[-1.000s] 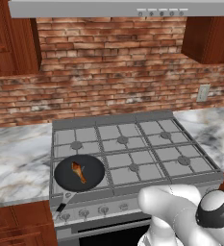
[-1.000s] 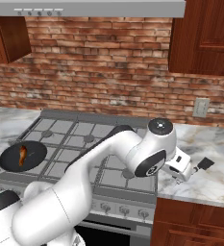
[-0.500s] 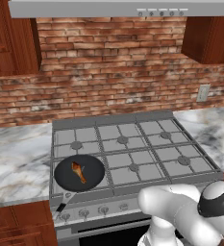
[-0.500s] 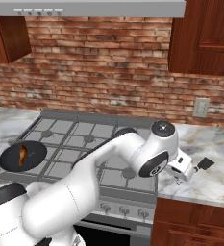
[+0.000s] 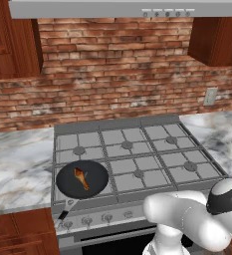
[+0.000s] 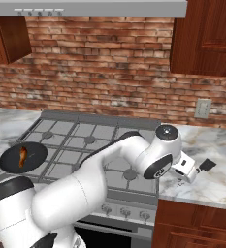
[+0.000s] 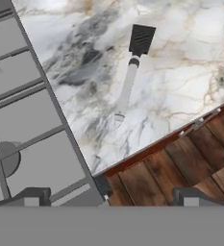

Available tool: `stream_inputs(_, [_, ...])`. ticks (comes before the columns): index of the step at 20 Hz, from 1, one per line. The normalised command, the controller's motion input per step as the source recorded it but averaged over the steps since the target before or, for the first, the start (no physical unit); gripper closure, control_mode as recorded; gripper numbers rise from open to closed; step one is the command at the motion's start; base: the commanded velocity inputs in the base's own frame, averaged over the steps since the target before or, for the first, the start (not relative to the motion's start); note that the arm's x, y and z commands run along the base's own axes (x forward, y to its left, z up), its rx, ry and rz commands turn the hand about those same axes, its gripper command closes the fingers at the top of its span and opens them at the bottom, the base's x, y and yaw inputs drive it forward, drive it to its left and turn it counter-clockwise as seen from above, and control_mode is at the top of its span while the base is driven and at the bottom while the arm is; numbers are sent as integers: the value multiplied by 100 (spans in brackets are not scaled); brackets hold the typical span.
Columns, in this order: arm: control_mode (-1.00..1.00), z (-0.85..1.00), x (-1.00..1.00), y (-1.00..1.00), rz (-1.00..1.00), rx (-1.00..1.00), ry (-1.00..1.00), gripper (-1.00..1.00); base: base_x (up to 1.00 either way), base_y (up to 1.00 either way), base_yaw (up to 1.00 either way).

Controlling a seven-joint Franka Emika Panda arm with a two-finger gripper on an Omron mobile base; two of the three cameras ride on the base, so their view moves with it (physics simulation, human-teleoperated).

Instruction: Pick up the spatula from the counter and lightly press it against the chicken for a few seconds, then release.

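**Arm edges right toward the spatula, fingers wide and empty**

Over the last second the arm's upper joints have crept a little further right in both base views, carrying the hand out past the stove's right edge; nothing else has moved. The two-finger gripper point(image 7: 111, 198) has its jaws spread as wide as they go and holds nothing.

The flat spatula with a black slotted blade and a pale, slim handle point(image 7: 129, 81) lies on the grey-veined white marble worktop point(image 7: 190, 86) to the right of the grey gas stove point(image 5: 137, 149). Its handle end points toward the worktop's front edge and its blade lies further back. In the hand view the fingertips sit over the stove's front corner and the brown wooden floor, short of the handle and not touching it.

The browned piece of chicken point(image 5: 81, 178) rests in the round black frying pan point(image 5: 96, 172) at the stove's front left corner, well apart from the spatula.

Likely troubles from here:
- The handle is thin and lies flat on hard stone, so a descent that stops high would close on air, while one that goes low would jam the tips on the marble.
- One finger landing first could skate the handle sideways.
- A grip at the very end may let the blade sag or twist on the long carry across the stove.
- Too firm a press could shift the pan.
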Motion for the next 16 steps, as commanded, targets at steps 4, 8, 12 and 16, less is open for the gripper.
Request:
stream_inputs(4, [-100, -3, 10, -13, 0, 0, 0, -100, 0, 0, 0])
stream_inputs(8, [-100, -5, 7, -15, 0, 0, 0, -100, 0, 0, 0])
stream_inputs(12, [-100, -8, 8, -13, 0, 0, 0, -100, 0, 0, 0])
stream_inputs(16, [-100, -14, 10, -10, 0, 0, 0, -100, 0, 0, 0])
